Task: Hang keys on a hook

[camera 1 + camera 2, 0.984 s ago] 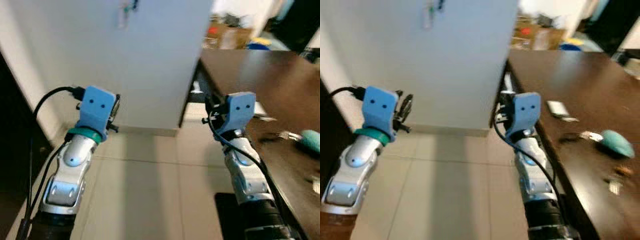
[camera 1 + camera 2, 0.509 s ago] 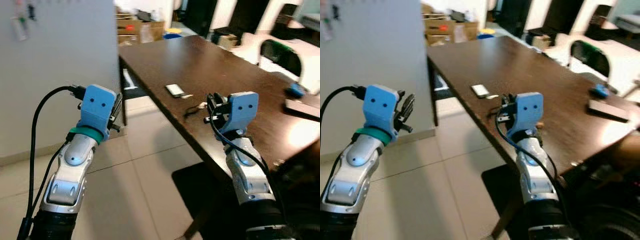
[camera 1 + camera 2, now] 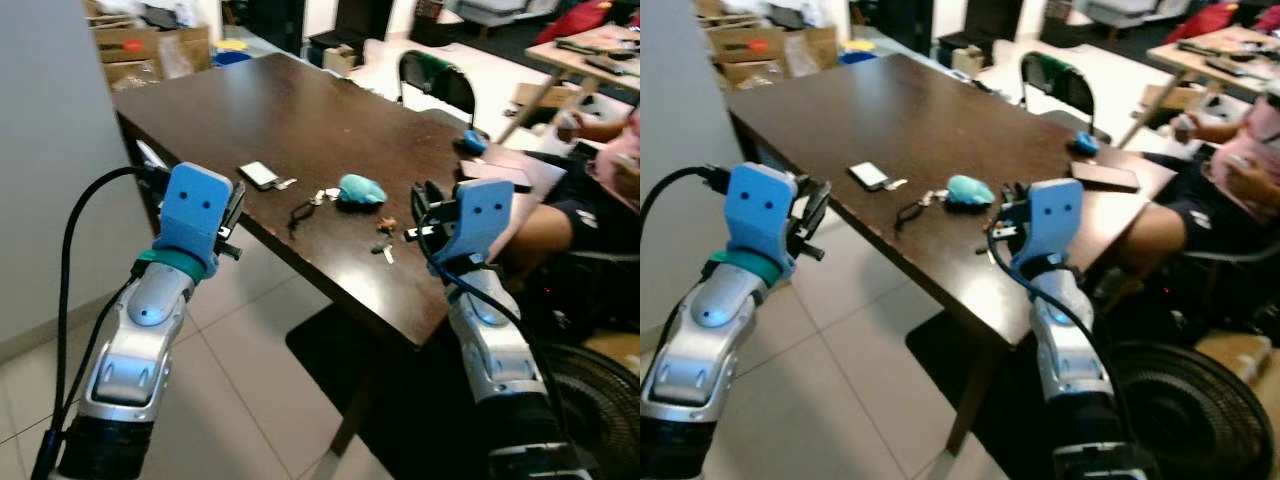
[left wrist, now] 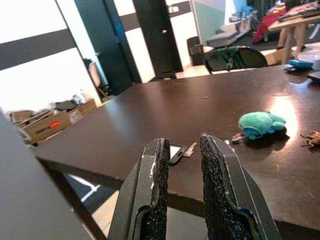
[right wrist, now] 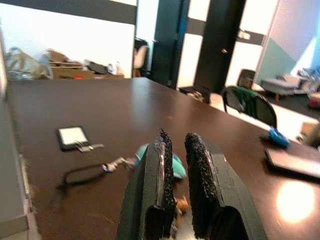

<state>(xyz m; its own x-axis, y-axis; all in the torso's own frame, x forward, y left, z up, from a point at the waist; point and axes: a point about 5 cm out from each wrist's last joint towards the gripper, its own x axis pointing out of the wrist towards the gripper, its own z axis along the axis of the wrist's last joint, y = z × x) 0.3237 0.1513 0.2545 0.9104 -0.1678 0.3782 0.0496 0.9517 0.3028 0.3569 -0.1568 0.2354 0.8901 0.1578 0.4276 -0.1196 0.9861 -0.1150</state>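
A bunch of keys lies on the dark wooden table [image 3: 300,110]: a black loop [image 3: 299,213] joined to a teal plush fob [image 3: 361,190], with small loose keys [image 3: 386,250] nearer the edge. My left gripper [image 4: 182,142] is raised off the table's near-left corner, fingers close together with nothing between them. My right gripper [image 5: 177,136] hovers over the near edge, pointing at the plush fob [image 5: 175,167], its fingers nearly touching and empty. No hook can be made out.
A small white-faced card [image 3: 259,174] lies left of the keys. A person sits at the far right [image 3: 600,150] by a dark tablet [image 3: 495,176]. A chair [image 3: 435,78] stands behind the table, a fan [image 3: 590,390] on the floor, a grey wall [image 3: 50,150] to the left.
The whole view has swung right, from the grey wall to the table with the keys. Both arms keep the same raised pose and the fingers have not changed.
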